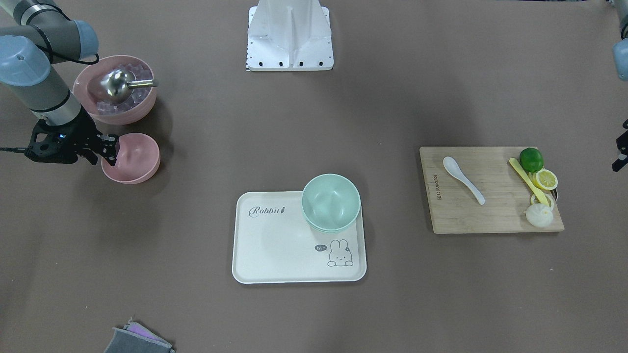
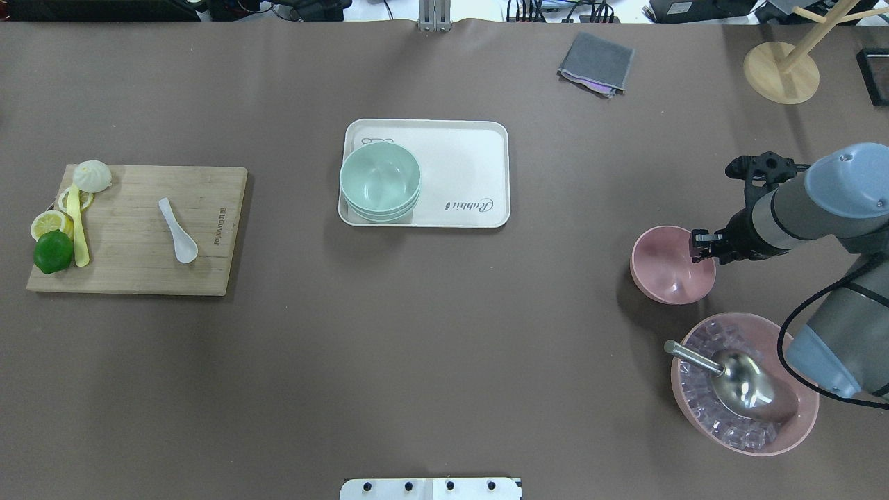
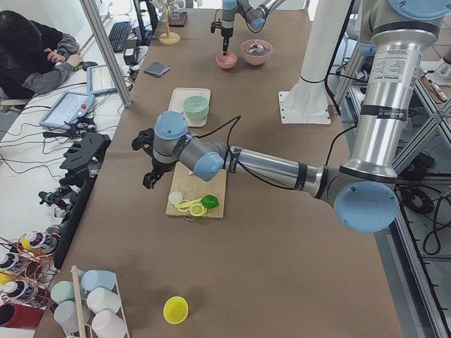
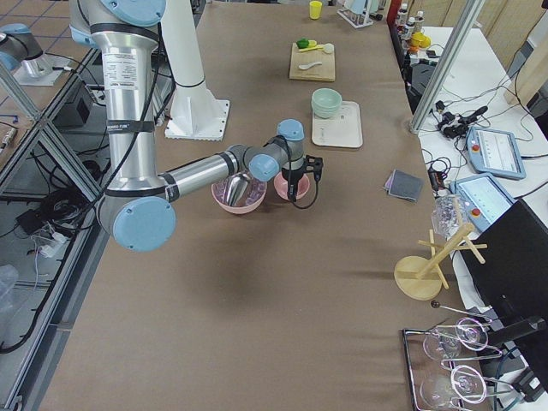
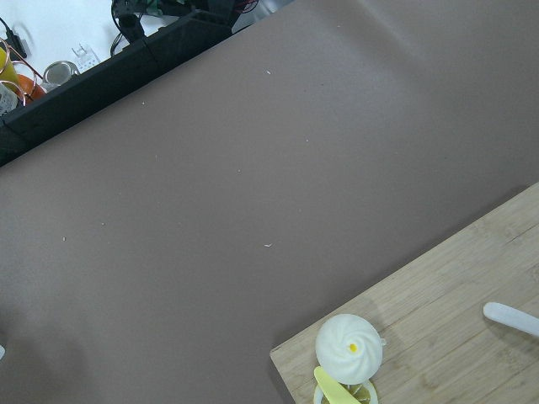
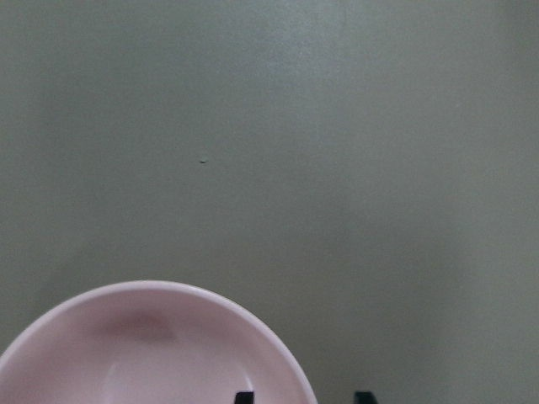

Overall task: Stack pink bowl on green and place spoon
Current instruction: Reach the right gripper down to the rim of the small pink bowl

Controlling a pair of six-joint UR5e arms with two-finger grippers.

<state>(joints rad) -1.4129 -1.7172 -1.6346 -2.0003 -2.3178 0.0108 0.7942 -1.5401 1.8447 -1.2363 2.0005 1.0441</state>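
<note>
Overhead and front cameras face each other across the table (image 2: 444, 361). Side cameras look along it; wrist cameras hang close.

Even overhead light, soft shadows, sharp.

2 bowls are pink: 1 small pink bowl (image 2: 670, 267) on the right and, nearer, 1 large pink bowl (image 1: 132, 116), which holds ice cubes (image 2: 698, 403) too many to count and 1 metal scoop (image 2: 746, 392). In the middle lies 1 tray (image 2: 465, 163) bearing 1 stack of green bowls (image 2: 380, 177); at least 2 rims show, but the exact number is unclear. On the left, 1 cutting board (image 2: 132, 271) carries 1 white spoon (image 2: 179, 232), 1 lime (image 2: 53, 251), 2 lemon slices (image 2: 50, 223), 1 yellow knife (image 2: 80, 236) and 1 white bun (image 2: 92, 176). At the far right are 1 grey cloth (image 2: 597, 62) and 1 wooden stand (image 2: 781, 73).
</note>
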